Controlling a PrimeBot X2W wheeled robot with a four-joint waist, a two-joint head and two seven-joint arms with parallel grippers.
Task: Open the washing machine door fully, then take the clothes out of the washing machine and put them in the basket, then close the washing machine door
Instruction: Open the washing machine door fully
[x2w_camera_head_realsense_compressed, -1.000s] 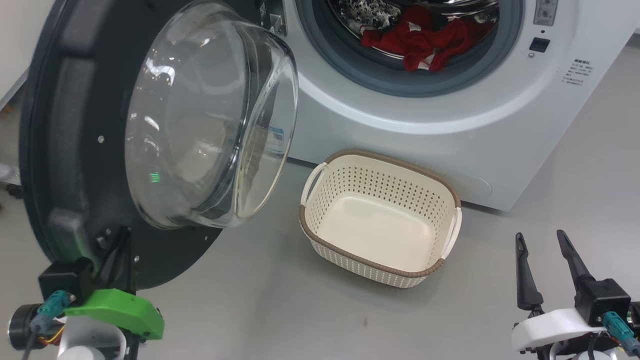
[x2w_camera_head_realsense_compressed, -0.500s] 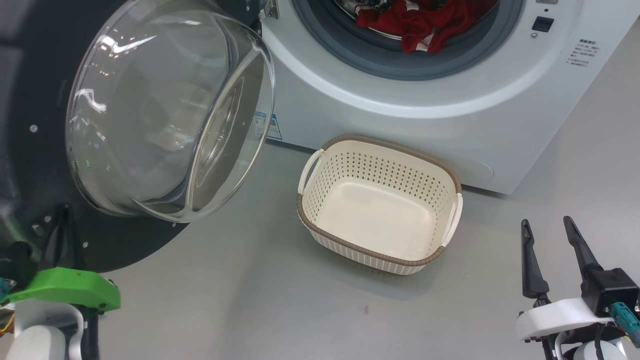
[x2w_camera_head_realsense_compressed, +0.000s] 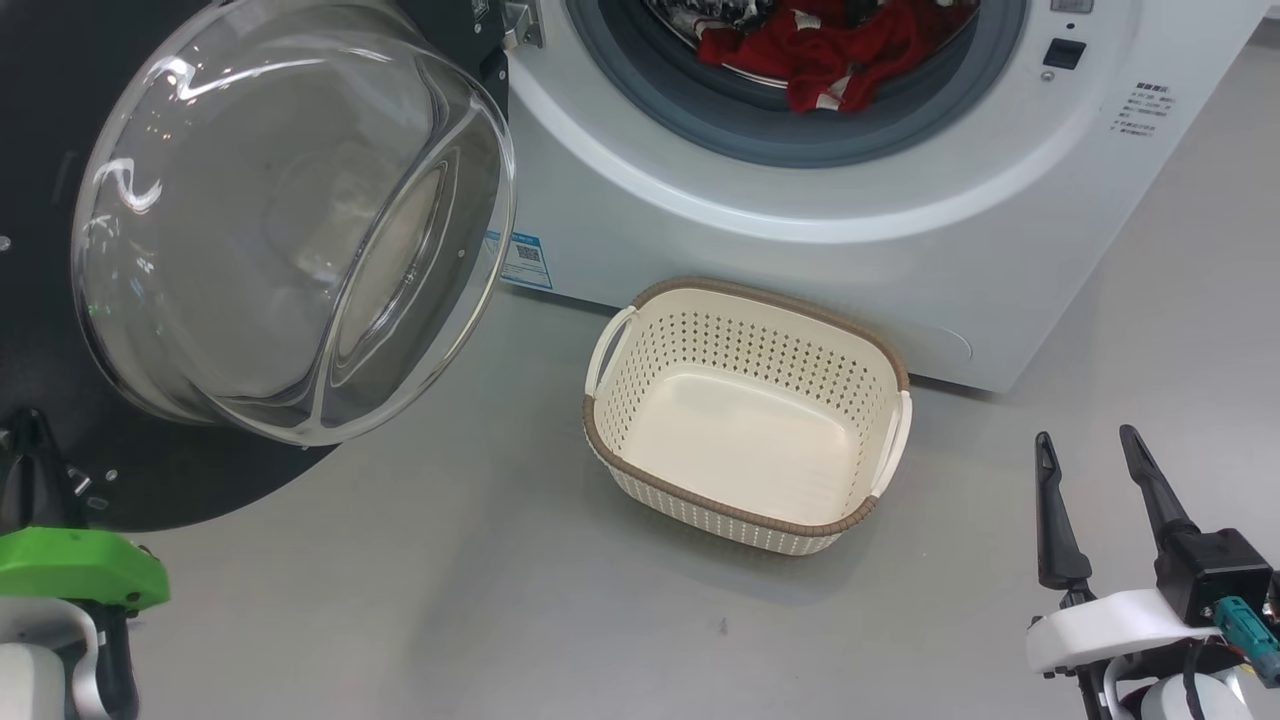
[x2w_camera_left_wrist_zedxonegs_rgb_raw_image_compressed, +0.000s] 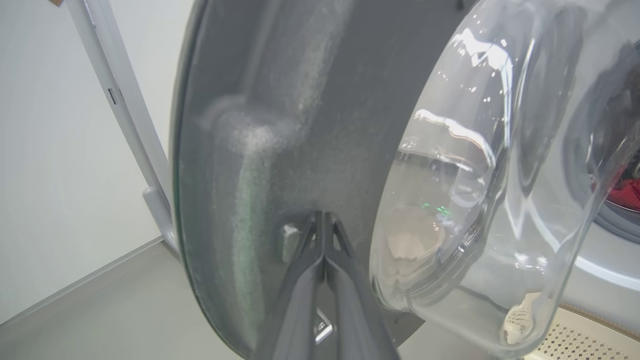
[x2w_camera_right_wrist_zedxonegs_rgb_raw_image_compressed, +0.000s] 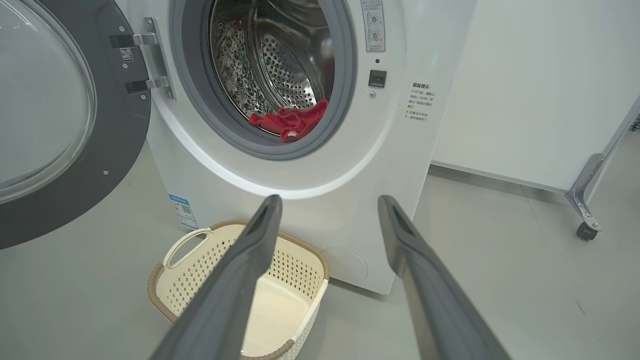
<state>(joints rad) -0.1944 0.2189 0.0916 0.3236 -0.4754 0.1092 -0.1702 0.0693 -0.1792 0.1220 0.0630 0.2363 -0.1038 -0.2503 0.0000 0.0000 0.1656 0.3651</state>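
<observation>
The washing machine door (x2w_camera_head_realsense_compressed: 290, 220) stands swung wide to the left of the washing machine (x2w_camera_head_realsense_compressed: 800, 230), its glass bowl bulging toward the camera and its hinge (x2w_camera_right_wrist_zedxonegs_rgb_raw_image_compressed: 145, 60) at the left of the opening. The left gripper (x2w_camera_left_wrist_zedxonegs_rgb_raw_image_compressed: 324, 220) has its jaws pressed together, clamped on nothing, with the tips set against the door's dark inner face just beside the glass.

The clothes (x2w_camera_head_realsense_compressed: 830, 50) lie in the drum (x2w_camera_right_wrist_zedxonegs_rgb_raw_image_compressed: 280, 65), bunched at the front lip, touching the grey rubber ring. The basket (x2w_camera_head_realsense_compressed: 750, 350) sits empty on the floor (x2w_camera_head_realsense_compressed: 450, 600), just in front of the machine and below the opening. The right gripper (x2w_camera_head_realsense_compressed: 1085, 440) hangs low and well apart from the drum, jaws spread.

I judge the opening step nearly done.

- Closed tips on a smooth face could slide off, toward the glass.
- A door left short of full swing might drift back into the reach path.
- The red fabric could catch on the rubber ring when pulled.
- A loose pinch may drop the fabric on the floor beside the basket.
</observation>
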